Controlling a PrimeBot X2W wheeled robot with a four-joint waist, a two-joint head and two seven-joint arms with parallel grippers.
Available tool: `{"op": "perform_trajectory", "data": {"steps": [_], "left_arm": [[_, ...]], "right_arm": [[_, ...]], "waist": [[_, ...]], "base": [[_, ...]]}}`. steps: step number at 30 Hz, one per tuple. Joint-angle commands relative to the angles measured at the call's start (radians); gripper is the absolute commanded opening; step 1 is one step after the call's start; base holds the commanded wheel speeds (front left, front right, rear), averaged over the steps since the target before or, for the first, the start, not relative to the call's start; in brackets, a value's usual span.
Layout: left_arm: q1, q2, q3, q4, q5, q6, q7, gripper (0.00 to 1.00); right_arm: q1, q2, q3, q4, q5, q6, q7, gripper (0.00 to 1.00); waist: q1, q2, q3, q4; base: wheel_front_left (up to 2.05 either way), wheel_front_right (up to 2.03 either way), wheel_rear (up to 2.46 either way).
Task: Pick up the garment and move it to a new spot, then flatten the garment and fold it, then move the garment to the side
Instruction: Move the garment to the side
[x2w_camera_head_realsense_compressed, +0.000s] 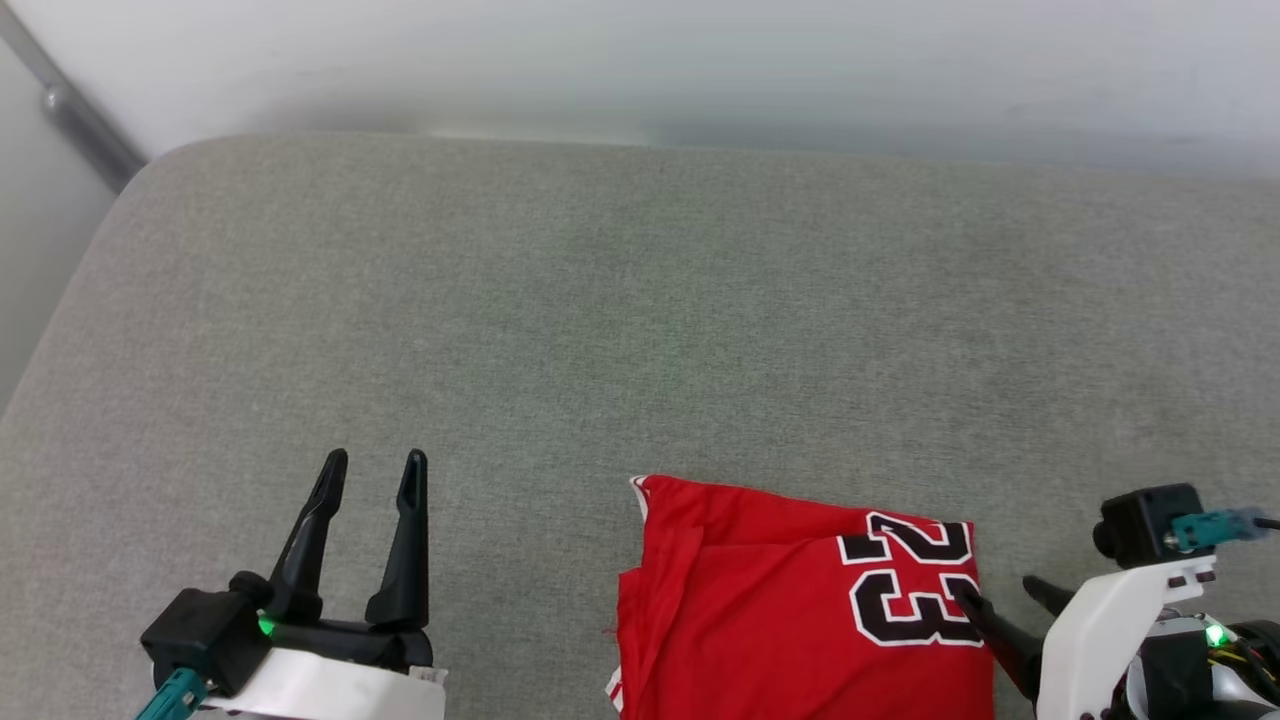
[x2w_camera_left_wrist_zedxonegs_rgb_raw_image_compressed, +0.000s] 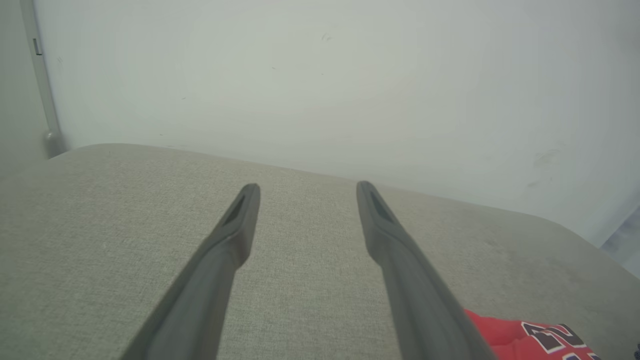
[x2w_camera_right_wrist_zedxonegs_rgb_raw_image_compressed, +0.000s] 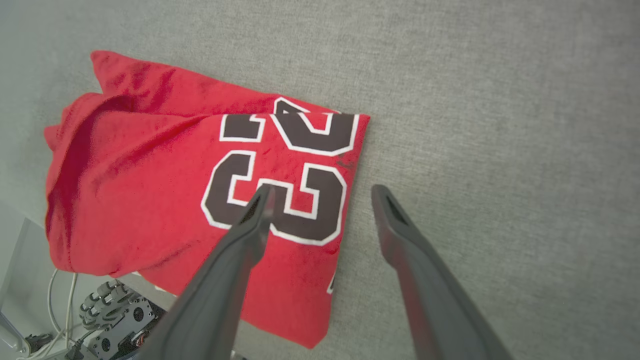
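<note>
The garment (x2w_camera_head_realsense_compressed: 780, 600), a red jersey with a black, white-outlined 23, lies folded into a compact rectangle at the near edge of the grey cushioned surface (x2w_camera_head_realsense_compressed: 640, 320). My right gripper (x2w_camera_head_realsense_compressed: 1000, 590) is open beside the garment's right edge; in the right wrist view the gripper (x2w_camera_right_wrist_zedxonegs_rgb_raw_image_compressed: 322, 192) straddles that edge, one finger over the number, the other over bare fabric surface. The garment (x2w_camera_right_wrist_zedxonegs_rgb_raw_image_compressed: 165, 185) hangs slightly over the near edge there. My left gripper (x2w_camera_head_realsense_compressed: 375, 462) stands open and empty to the garment's left; in its wrist view the gripper (x2w_camera_left_wrist_zedxonegs_rgb_raw_image_compressed: 307, 187) points toward the wall, with a corner of the garment (x2w_camera_left_wrist_zedxonegs_rgb_raw_image_compressed: 520, 335) at lower right.
A pale wall (x2w_camera_head_realsense_compressed: 640, 60) runs behind the grey surface, with a grey pipe (x2w_camera_head_realsense_compressed: 75, 120) at the far left corner. Below the surface's near edge, the right wrist view shows the robot's base with wheels and cables (x2w_camera_right_wrist_zedxonegs_rgb_raw_image_compressed: 110, 315).
</note>
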Motion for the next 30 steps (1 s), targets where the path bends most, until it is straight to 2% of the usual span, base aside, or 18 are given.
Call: {"op": "perform_trajectory", "data": {"steps": [1,5,8,18,19,20,21,24,30], "left_arm": [[-0.018,-0.005,-0.005,0.003,-0.001,-0.001,-0.002,1.00],[-0.039,-0.006,-0.024,0.010,-0.005,-0.002,-0.002,1.00],[-0.055,-0.005,-0.036,0.018,-0.004,-0.002,-0.002,1.00],[-0.070,-0.008,-0.062,0.036,-0.008,-0.002,-0.002,1.00],[-0.070,-0.008,-0.064,0.037,-0.008,-0.002,-0.002,1.00],[-0.070,-0.008,-0.066,0.038,-0.008,-0.002,-0.002,1.00],[-0.069,-0.007,-0.067,0.039,-0.008,-0.002,-0.002,1.00],[-0.055,-0.006,-0.070,0.038,-0.014,-0.002,-0.002,1.00],[-0.031,-0.004,-0.083,0.042,-0.021,-0.002,-0.002,1.00]], "right_arm": [[0.000,0.003,-0.003,-0.009,-0.022,0.000,0.049,1.00],[-0.013,0.053,-0.025,0.018,-0.065,0.000,0.156,1.00],[-0.023,0.075,-0.032,0.051,-0.089,0.000,0.192,1.00],[-0.016,0.103,0.004,0.198,-0.121,0.000,0.157,1.00],[-0.018,0.106,0.002,0.214,-0.122,0.000,0.143,0.91],[-0.022,0.109,-0.001,0.228,-0.124,0.000,0.126,0.35],[-0.029,0.110,0.003,0.240,-0.132,0.000,0.111,0.00],[-0.044,0.082,0.025,0.260,-0.160,0.000,0.077,0.00],[-0.105,-0.049,0.118,0.239,-0.273,-0.001,0.009,0.00]], "waist": [[0.0000,0.0000,0.015,0.016],[0.0000,0.0000,0.040,0.044],[0.0000,0.0000,0.056,0.067],[0.0000,0.0000,0.072,0.116],[0.0000,0.0000,0.070,0.119],[0.0000,0.0000,0.068,0.121],[0.0000,0.0000,0.064,0.122],[0.0000,0.0000,0.048,0.115],[0.0000,0.0000,0.010,0.061]], "base": [[0.00,0.00,0.00],[0.00,0.00,0.00],[0.00,0.00,0.00],[0.00,0.00,0.00],[0.00,0.00,0.00],[0.00,0.00,0.00],[0.00,0.00,0.00],[0.00,0.00,0.00],[0.00,0.00,0.00]]}}
